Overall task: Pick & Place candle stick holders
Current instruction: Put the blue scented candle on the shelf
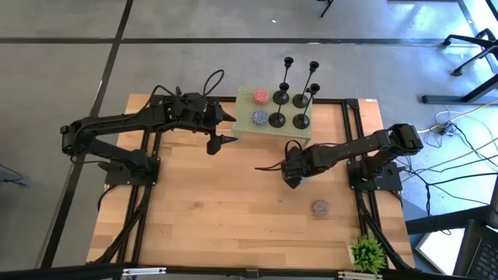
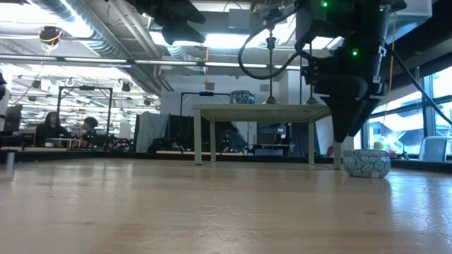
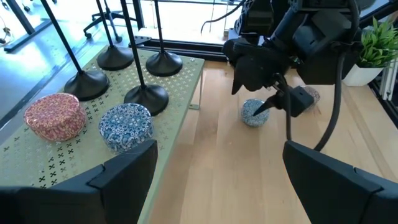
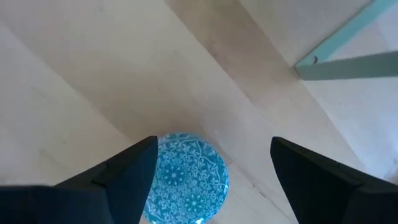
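Four black candle stick holders (image 1: 289,109) stand on their round bases on a small pale-green raised platform (image 1: 246,123) at the table's far middle; they also show in the left wrist view (image 3: 124,74). My left gripper (image 1: 228,129) is open and empty, level, just off the platform's left near corner. My right gripper (image 1: 292,176) is open and points down over a blue patterned tin (image 4: 189,177) on the table, its fingers on either side of it and above it. The right arm hides that tin in the high view.
A red tin (image 3: 55,116) and a blue tin (image 3: 126,126) sit on the platform beside the holders. A purplish tin (image 1: 320,208) lies on the table near the right edge. A potted plant (image 1: 367,253) stands at the near right corner. Bare wood lies at the near left.
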